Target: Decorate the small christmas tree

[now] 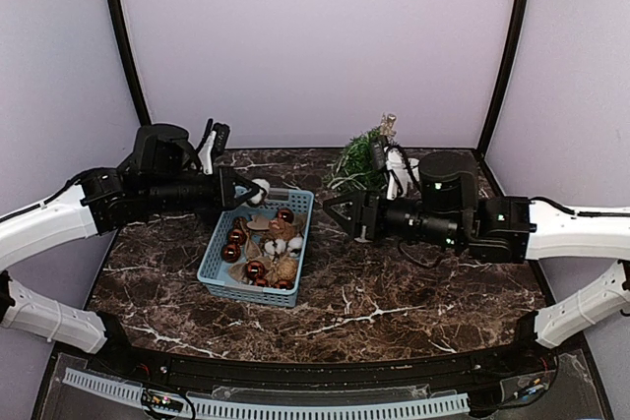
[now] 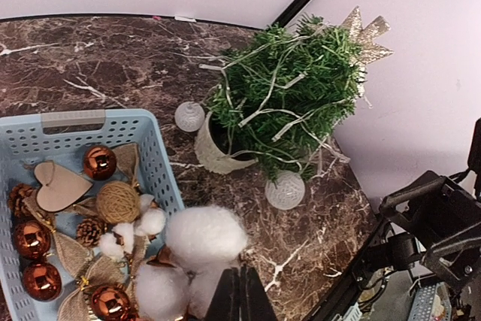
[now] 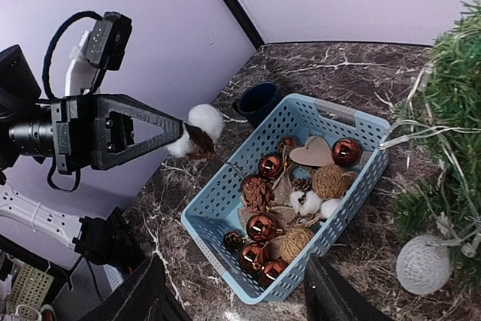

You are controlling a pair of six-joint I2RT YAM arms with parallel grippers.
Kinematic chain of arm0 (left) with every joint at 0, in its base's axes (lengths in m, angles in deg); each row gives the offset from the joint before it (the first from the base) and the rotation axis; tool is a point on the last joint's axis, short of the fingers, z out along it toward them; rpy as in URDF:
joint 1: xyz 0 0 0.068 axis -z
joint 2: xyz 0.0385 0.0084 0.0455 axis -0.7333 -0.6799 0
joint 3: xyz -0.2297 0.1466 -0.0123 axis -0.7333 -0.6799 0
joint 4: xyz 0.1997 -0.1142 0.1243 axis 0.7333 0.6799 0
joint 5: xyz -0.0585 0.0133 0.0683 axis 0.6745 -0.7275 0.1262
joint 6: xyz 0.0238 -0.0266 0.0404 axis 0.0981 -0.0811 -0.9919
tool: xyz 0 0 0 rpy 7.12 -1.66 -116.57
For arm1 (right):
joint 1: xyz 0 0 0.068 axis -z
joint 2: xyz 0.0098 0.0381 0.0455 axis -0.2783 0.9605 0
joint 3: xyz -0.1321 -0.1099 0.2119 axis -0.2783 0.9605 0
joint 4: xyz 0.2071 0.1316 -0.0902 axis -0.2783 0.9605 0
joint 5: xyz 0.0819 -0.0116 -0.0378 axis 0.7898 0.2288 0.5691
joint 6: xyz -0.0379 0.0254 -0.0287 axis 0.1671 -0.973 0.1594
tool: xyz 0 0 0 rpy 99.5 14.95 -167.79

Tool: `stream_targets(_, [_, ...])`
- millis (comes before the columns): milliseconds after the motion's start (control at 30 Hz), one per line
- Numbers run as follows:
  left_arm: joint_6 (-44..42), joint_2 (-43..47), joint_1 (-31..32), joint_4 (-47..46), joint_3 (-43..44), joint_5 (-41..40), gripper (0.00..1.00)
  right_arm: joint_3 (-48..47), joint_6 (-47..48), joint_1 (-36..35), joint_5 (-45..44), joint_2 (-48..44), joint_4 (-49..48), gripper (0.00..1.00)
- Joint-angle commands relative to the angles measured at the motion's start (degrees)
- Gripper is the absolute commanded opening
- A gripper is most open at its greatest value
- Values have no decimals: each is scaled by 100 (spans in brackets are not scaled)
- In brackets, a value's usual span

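The small christmas tree [image 1: 357,159] stands at about one o'clock on the table [image 1: 394,282], at two o'clock from the blue basket [image 1: 209,251]. The left gripper [image 1: 238,190] is clamped on a cotton sprig [image 3: 201,124] over the basket's far end, so I'd say carrying it to the tree is the step in hand. Next comes a reach toward three o'clock and a gap in the branches. The right gripper [image 1: 333,213] hangs empty, fingers apart. Only the right wrist view shows a dark cup [image 3: 254,101] behind the basket; only the left wrist view shows the tree's white pot [image 2: 214,154].
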Motion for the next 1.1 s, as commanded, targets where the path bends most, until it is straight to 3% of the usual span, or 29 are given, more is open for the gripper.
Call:
stream_targets(0, [-465, 278, 8, 387, -349, -887, 0, -377, 79, -170, -65, 318, -542, 65])
stream_targets(233, [-1266, -462, 25, 1199, -736, -1562, 0, -330, -42, -250, -129, 466, -709, 64])
stream_targets(467, [-2038, -1151, 391, 2072, -482, -2966, 0, -245, -134, -315, -328, 420, -672, 64])
stream_targets(700, [-2217, -280, 702, 1567, -492, -4087, 0, -241, -159, -388, -506, 388, -737, 64])
stream_targets(933, [-3178, 531, 742, 530, -827, -3962, 0, -200, -168, -411, -558, 333, -682, 64])
stream_targets(1067, [-2927, 502, 747, 762, -694, -3925, 0, -131, -164, -414, -514, 303, -730, 64])
